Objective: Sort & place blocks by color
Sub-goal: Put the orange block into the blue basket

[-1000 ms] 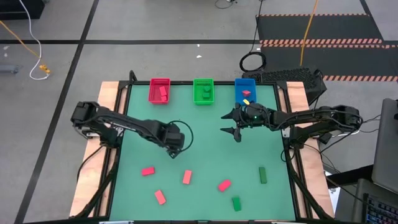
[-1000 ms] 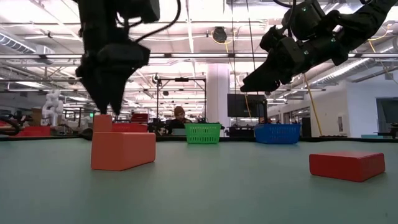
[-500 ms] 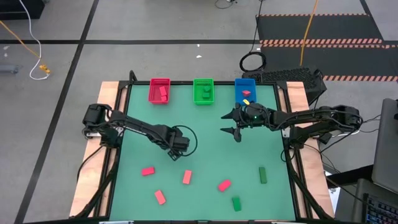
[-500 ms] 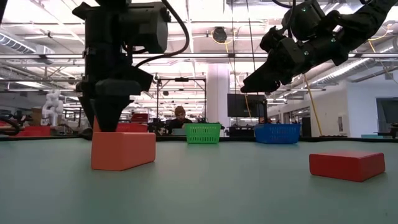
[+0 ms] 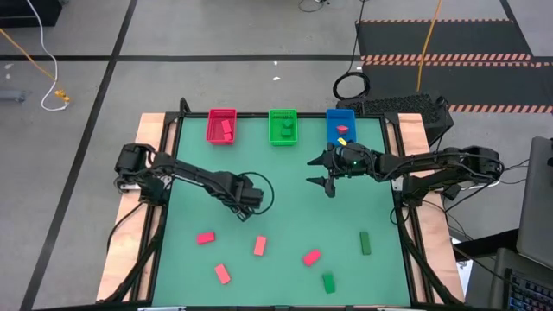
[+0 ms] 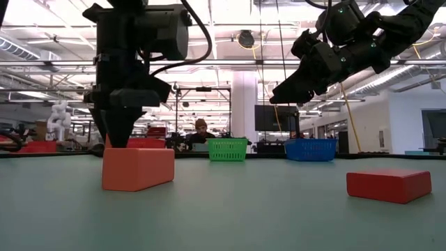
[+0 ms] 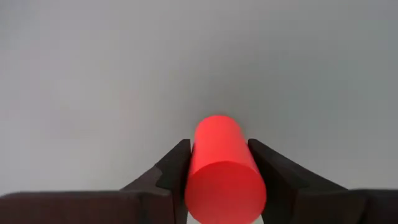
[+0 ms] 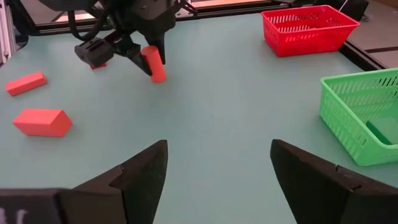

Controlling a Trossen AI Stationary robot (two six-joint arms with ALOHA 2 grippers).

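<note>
My left gripper [image 5: 248, 200] hangs over the table's middle left, shut on a short red cylinder [image 7: 219, 149], which also shows in the right wrist view [image 8: 154, 65]. In the low view, its fingers [image 6: 118, 132] stand behind a salmon block [image 6: 138, 168]. My right gripper [image 5: 321, 174] hovers open and empty above the table in front of the blue bin [image 5: 340, 126]. Several red blocks [image 5: 260, 246] and two green blocks [image 5: 365, 243] lie flat on the mat toward the near edge. My left gripper pinches the red cylinder by its curved sides [image 7: 198, 155] between the two fingers. The fingers come from above, slanting down, and lie along the cylinder. Its lower end [image 8: 158, 77] sticks out below the fingertips, close to the mat; whether it touches the mat, I cannot tell.
The red bin [image 5: 222, 125], the green bin [image 5: 282, 126] and the blue bin stand in a row at the far edge, each with pieces inside. Bare mat lies between the two grippers. A person shows far behind the table in the low view.
My left gripper shifted a little toward the near and right edges, sank slightly and turned about its wrist, closing on the red cylinder. It is still moving.
</note>
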